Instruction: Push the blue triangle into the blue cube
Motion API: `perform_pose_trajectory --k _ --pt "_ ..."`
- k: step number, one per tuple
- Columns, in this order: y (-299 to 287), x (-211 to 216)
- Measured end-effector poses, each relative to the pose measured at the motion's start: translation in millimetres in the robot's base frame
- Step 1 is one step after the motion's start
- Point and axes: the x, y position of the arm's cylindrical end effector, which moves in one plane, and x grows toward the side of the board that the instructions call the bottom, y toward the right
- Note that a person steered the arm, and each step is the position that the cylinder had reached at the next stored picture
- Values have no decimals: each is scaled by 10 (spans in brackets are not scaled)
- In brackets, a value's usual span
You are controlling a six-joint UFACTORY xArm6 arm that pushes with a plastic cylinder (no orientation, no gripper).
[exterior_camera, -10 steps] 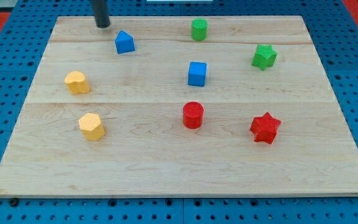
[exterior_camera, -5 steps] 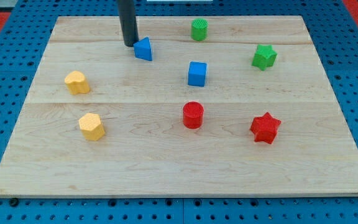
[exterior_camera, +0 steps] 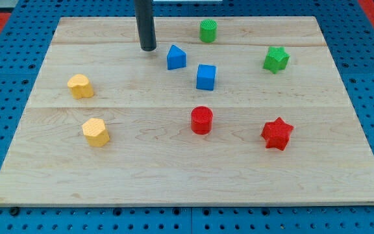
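Observation:
The blue triangle (exterior_camera: pixel 176 57) lies on the wooden board (exterior_camera: pixel 174 169) in the upper middle. The blue cube (exterior_camera: pixel 206 77) stands just to its lower right, with a small gap between them. My tip (exterior_camera: pixel 148 48) is on the board to the left of the blue triangle and slightly above it, a short gap apart from it. The dark rod rises from the tip out of the view's top.
A green cylinder (exterior_camera: pixel 208 30) stands near the top edge, a green star (exterior_camera: pixel 276 59) at the upper right. A red cylinder (exterior_camera: pixel 201 120) and a red star (exterior_camera: pixel 277 134) sit lower right. Two yellow blocks (exterior_camera: pixel 80 86) (exterior_camera: pixel 95 132) sit at the left.
My tip has moved right along the top of the board. The blue triangle has slid right and slightly down, closer to the blue cube. The other blocks have not moved.

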Motion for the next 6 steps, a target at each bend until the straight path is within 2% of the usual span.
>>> perform_pose_trajectory --k 2,3,5,6 --pt "867 373" --pt "1111 468" --pt "1234 464" --pt "1774 474"
